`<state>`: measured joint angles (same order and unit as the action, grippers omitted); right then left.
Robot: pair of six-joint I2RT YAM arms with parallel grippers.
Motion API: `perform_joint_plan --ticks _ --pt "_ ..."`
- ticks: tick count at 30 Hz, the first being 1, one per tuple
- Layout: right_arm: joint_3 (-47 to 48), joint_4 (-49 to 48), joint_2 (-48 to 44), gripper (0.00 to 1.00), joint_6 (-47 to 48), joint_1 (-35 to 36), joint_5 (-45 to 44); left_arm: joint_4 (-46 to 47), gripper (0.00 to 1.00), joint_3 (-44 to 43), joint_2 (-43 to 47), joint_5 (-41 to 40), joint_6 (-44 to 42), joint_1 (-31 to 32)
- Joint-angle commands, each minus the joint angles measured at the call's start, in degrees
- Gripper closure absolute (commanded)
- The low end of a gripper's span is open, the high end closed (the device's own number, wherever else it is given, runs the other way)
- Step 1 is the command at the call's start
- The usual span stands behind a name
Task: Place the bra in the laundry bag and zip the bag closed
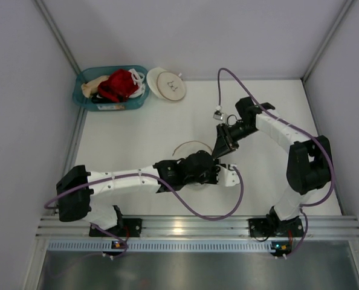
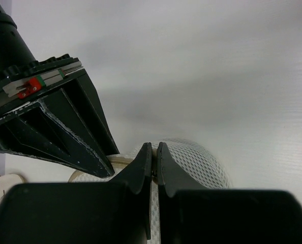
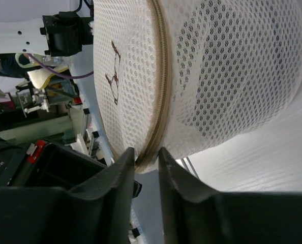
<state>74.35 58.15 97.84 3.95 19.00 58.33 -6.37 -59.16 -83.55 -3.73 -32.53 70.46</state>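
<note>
The right tool [image 3: 146, 155] stands narrow, its jaws set on either side of the tan zip rim of the laundry bag [image 3: 130, 76], which runs straight into the gap between them; it appears to grip the rim there. The left tool [image 2: 153, 147] is pressed almost shut, with the tan zip rim between its jaws, so it seems to pinch the bag's rim and brace it. Both meet over the bag at the middle of the tabletop [image 1: 137, 139].

A dark mass shows through the mesh of one half, which I take to be the bra [image 3: 227, 71], already inside. The zip looks joined along the stretch in view, so the closing step is in hand. How much of the rim is left open, I cannot tell. The next move calls for a steady pull along the curve of the rim while the other side holds it taut.

Well apart, at the far corner, a teal basket [image 1: 83, 99] holds a red garment [image 1: 118, 84] and a beige garment [image 1: 95, 84]. Just beside it lies a second round bag [image 1: 167, 84] with a tan rim.
</note>
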Motion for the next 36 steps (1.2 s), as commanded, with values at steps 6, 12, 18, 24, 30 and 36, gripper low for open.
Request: perform_joint_plan --ticks 6,12,18,24,30,36 --pt "3.96 -0.58 -0.81 1.00 0.89 2.79 0.92 2.86 1.00 0.53 3.74 3.46 -2.27 -0.14" --pt "8.88 -3.04 1.12 1.00 -0.52 1.83 -1.45 -1.27 1.00 5.54 8.40 12.16 -4.99 -0.14" --pt "14.15 -6.82 5.07 1.00 -3.15 1.47 -1.81 -5.66 1.00 8.27 12.44 18.12 -5.26 -0.06" --pt "18.81 -16.03 8.50 1.00 -10.09 1.56 -0.41 -11.81 1.00 8.53 11.92 23.32 -3.77 -0.06" --pt "22.86 -13.68 8.07 0.59 -8.52 1.30 -1.19 -9.46 1.00 6.78 9.90 15.70 1.32 -0.23" --pt "16.63 -11.57 2.27 0.30 -7.02 -0.63 -3.92 -5.14 1.00 2.21 6.56 11.72 4.05 -3.13"
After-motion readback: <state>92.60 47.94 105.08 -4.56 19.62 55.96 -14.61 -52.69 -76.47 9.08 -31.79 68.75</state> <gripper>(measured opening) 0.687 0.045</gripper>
